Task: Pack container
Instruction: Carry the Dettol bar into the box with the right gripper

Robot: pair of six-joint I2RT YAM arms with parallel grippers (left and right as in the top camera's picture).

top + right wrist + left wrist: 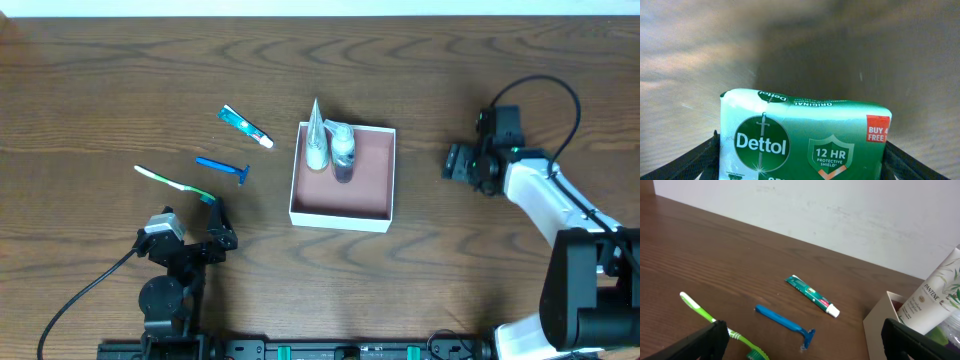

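To the left of our right jaws, closed tight on the soap bar (pixel 805 135), we see the container (pixel 362 185) waiting.

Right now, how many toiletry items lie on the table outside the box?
3. The toothpaste tube lies left of the box, the blue razor nearer the robot, the green toothbrush by the left gripper. The soap bar is held in the right gripper, so not counted.
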